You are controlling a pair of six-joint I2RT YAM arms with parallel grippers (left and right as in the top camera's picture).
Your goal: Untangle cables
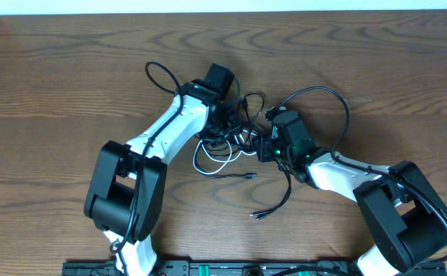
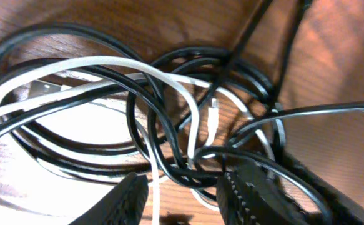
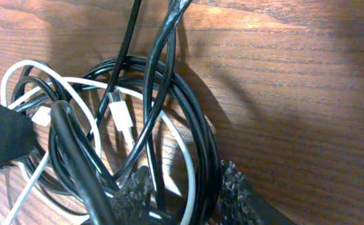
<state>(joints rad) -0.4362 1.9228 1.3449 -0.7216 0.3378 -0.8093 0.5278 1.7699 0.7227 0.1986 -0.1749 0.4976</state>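
Note:
The cables lie in a tangled heap (image 1: 235, 142) at the table's middle: several black cords and one white cord (image 1: 206, 166). My left gripper (image 1: 227, 124) is low over the heap's left side. In the left wrist view its jaws (image 2: 185, 203) are open, with the white cord (image 2: 125, 65) running between them over black loops (image 2: 169, 81). My right gripper (image 1: 267, 147) is at the heap's right side. In the right wrist view its jaws (image 3: 182, 197) are open and straddle the black coil (image 3: 197, 112) and a white strand (image 3: 185, 156). A white plug (image 3: 120, 115) lies inside the coil.
A black loop (image 1: 159, 74) reaches out to the upper left. Another loop (image 1: 332, 100) arcs to the right. One black cord trails toward me and ends in a plug (image 1: 258, 216). A short plug end (image 1: 248, 176) lies below the heap. The table (image 1: 54, 77) is brown wood.

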